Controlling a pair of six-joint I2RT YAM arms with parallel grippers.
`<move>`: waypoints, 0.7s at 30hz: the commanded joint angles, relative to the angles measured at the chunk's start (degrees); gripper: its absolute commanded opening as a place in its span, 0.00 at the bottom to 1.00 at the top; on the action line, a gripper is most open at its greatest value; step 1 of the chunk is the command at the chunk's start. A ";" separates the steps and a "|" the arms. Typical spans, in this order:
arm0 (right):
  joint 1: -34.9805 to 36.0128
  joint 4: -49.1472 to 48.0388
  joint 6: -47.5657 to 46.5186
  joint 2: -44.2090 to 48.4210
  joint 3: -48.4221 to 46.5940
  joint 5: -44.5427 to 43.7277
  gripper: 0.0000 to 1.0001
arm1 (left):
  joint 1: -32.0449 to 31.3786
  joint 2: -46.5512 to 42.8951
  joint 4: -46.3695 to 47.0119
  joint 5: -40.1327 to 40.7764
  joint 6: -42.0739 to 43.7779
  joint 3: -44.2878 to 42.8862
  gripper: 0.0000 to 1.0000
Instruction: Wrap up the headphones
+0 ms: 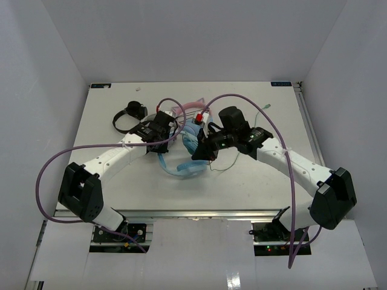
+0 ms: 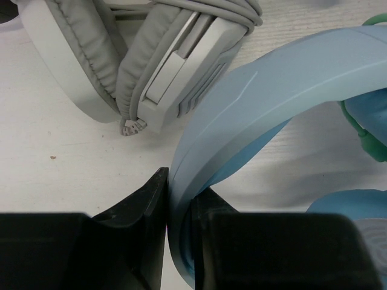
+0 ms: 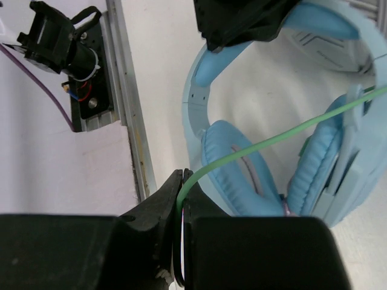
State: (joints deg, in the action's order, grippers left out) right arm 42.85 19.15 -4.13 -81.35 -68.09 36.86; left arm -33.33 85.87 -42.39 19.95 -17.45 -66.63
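The left gripper (image 2: 178, 202) clamps the headband (image 2: 272, 78) of the headphones (image 1: 184, 169). The right gripper (image 3: 181, 188) pinches the cable (image 3: 272, 136) beside the cups (image 3: 236, 169). Winding seems in hand; next, the cable needs looping around the headband.

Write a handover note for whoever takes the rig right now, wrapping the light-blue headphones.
Left gripper: shut on the light-blue plastic headband.
Right gripper: shut on the thin pale-green cable, which is stretched across the padded blue cups.
The light-blue over-ear headphones are held up above mid-table, beside a grey-white pair.
Done: both grips. To do: all the winding; no turn shows yet.
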 commanded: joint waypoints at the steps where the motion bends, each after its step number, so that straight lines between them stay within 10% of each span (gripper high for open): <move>1: 0.57 -12.94 3.69 5.02 5.38 8.08 0.08 | 1.50 -3.95 1.19 1.84 -2.44 -3.32 0.00; 21: 5.10 -31.00 13.65 5.36 15.27 9.62 0.19 | 4.77 -6.15 0.82 -0.33 -6.41 -6.93 0.00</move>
State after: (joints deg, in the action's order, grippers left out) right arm 45.24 -5.15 7.02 -75.64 -53.22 42.54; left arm -29.87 82.70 -45.03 18.98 -18.75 -70.45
